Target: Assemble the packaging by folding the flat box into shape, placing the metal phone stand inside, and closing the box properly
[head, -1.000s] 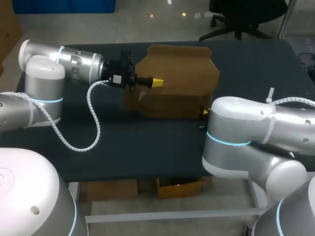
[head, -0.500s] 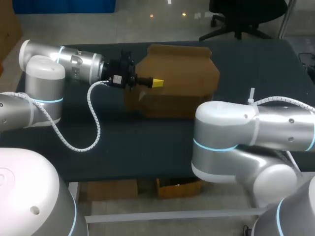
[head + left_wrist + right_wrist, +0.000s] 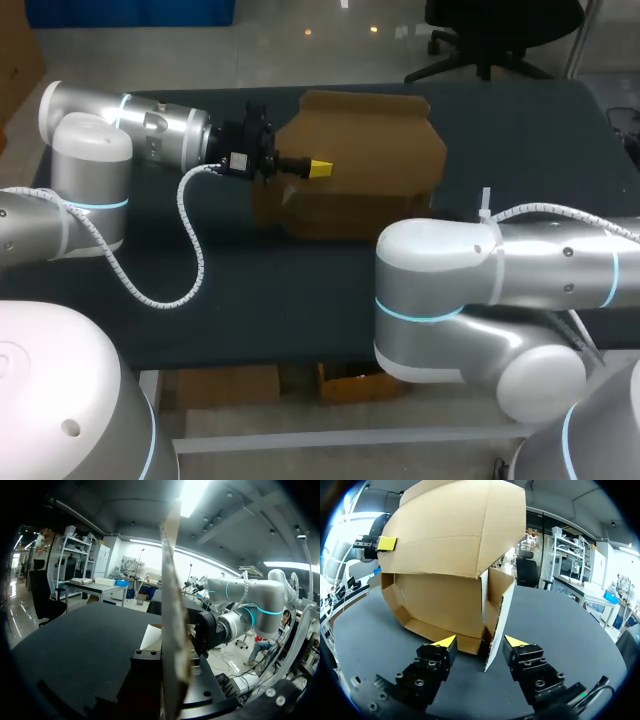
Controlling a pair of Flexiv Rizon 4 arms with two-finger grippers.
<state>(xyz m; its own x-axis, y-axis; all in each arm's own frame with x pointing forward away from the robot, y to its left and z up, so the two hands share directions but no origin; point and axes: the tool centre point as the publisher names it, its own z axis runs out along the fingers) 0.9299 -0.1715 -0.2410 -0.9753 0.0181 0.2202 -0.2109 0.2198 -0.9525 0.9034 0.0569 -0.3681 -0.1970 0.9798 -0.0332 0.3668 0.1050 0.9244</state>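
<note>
1. Dark table (image 3: 260,290) carries the half-formed cardboard box (image 3: 370,170), on its side toward the far edge.
2. Left hand (image 3: 318,168) is clamped on the box's upper panel; folding looks unfinished.
3. Right hand (image 3: 481,641), fingers apart, straddles a side flap (image 3: 495,605); next it likely needs to pinch and fold it.

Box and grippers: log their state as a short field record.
box: brown cardboard, partly folded, on the table
box opening: faces the right gripper, inside visible, not closed
left gripper: shut on the box's upper panel
right gripper: open, low at the box's open side
flap: side flap stands between the right gripper's fingers, apart from both
</note>
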